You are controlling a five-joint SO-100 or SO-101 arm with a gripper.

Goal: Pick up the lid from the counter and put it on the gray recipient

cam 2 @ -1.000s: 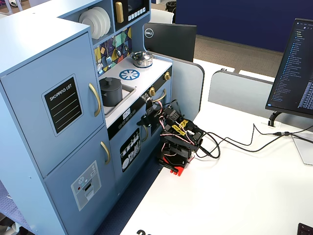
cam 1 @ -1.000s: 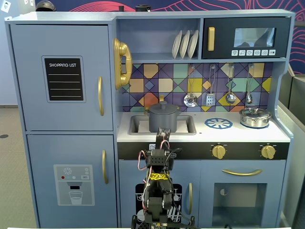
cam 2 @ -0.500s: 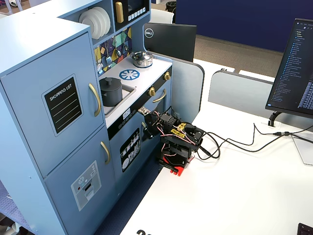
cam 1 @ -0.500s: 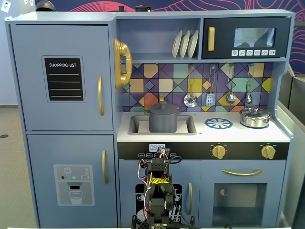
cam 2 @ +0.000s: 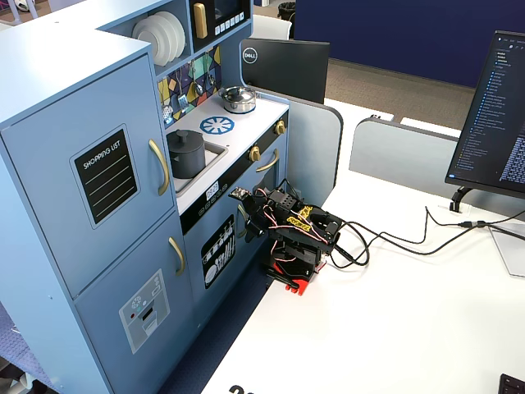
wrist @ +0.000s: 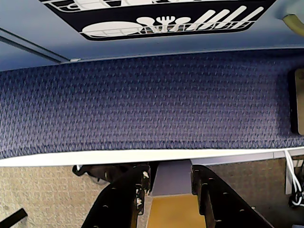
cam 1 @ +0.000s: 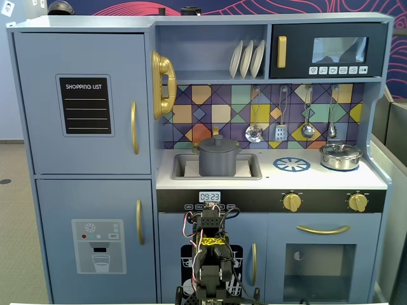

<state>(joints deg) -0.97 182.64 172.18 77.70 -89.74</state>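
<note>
Over blue carpet (wrist: 152, 104), the gripper (wrist: 170, 187) gapes slightly, empty.

An office or lab, staged with a pretend kitchen. The blue toy kitchen (cam 1: 210, 159) is child-sized play furniture: a printed "SHOPPING LIST" board (cam 1: 85, 105), a painted microwave (cam 1: 329, 51), plates (cam 1: 247, 58) on a shelf and utensils (cam 1: 292, 121) hung on a tiled backsplash. In the other fixed view it stands at 9 o'clock of a white desk (cam 2: 394, 312), with a lit monitor (cam 2: 496, 119) at 3 o'clock, a Dell screen back (cam 2: 283, 66) at 12 o'clock, gray partitions (cam 2: 398, 152), cables (cam 2: 410, 238) and blue carpet (wrist: 152, 104).
</note>
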